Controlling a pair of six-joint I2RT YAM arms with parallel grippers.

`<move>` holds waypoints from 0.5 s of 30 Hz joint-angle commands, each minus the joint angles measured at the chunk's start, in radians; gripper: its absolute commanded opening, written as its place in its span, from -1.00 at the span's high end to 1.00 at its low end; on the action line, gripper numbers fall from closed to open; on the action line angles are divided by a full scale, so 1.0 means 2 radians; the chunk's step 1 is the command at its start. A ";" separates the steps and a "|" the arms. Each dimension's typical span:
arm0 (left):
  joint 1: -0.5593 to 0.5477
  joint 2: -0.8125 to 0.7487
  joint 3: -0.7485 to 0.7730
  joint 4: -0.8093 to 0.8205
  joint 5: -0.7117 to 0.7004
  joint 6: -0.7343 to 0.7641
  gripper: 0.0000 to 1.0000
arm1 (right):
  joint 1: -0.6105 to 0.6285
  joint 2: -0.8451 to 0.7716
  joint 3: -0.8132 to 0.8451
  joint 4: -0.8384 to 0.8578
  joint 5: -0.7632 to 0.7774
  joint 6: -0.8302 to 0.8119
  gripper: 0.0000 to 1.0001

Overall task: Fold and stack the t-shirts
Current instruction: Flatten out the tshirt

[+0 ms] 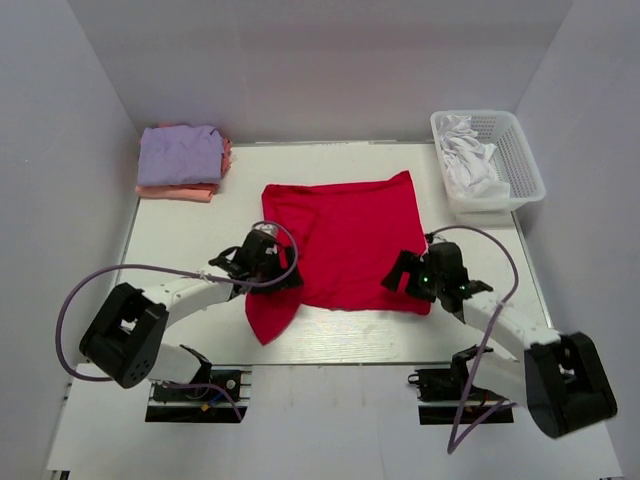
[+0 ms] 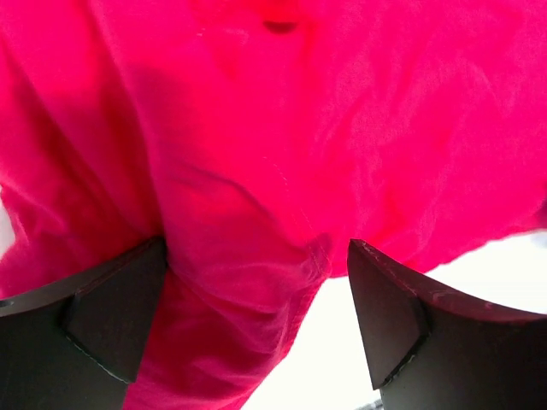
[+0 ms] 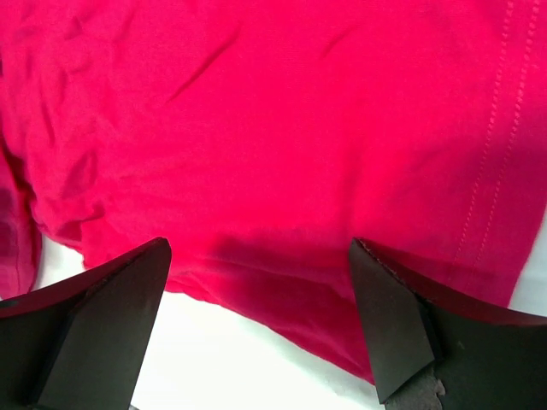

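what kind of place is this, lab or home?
Probably a lab robot cell: plain white walls boxing in a white table, two arms bolted at its edge, staged red t-shirt and lattice basket.

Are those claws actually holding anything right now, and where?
Nothing is held. The left gripper and the right gripper both sit open over the red t-shirt, jaws apart, not pinching the cloth.

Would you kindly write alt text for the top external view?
A red t-shirt lies on a white table, the left gripper and right gripper at its near corners. Folded shirts are stacked far left; a white basket stands far right.
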 commanded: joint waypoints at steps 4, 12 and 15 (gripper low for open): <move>-0.080 0.015 0.010 -0.124 0.007 -0.050 -0.91 | -0.001 -0.094 -0.012 -0.104 0.067 0.008 -0.81; -0.101 0.073 0.276 -0.340 -0.259 -0.082 -0.98 | 0.001 -0.070 0.023 -0.123 0.096 -0.013 -0.81; -0.106 0.148 0.345 -0.349 -0.266 -0.060 -0.98 | 0.000 -0.058 0.022 -0.118 0.104 -0.015 -0.81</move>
